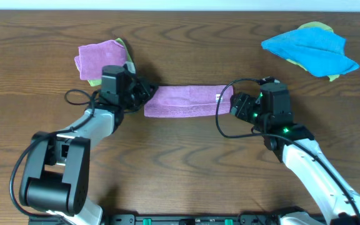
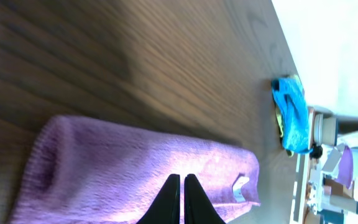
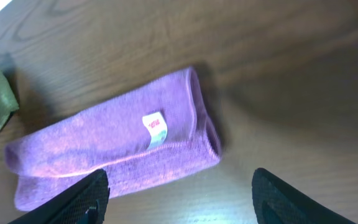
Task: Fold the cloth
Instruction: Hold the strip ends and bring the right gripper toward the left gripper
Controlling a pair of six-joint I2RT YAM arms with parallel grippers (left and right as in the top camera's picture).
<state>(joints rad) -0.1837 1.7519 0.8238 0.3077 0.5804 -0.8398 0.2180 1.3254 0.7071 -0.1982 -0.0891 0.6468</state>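
Lying folded in strip, cloth [image 1: 186, 100] spans between claws. Left claw [image 2: 182, 180] clenched, tips together over cloth. Right claw [image 3: 179, 179] released, cloth just ahead.

Soft, even light covers the wooden table [image 1: 186, 156], shadows faint. The left wrist view is blurred, blown out white at its right edge, with a bright sheen on the cloth [image 2: 135, 162]
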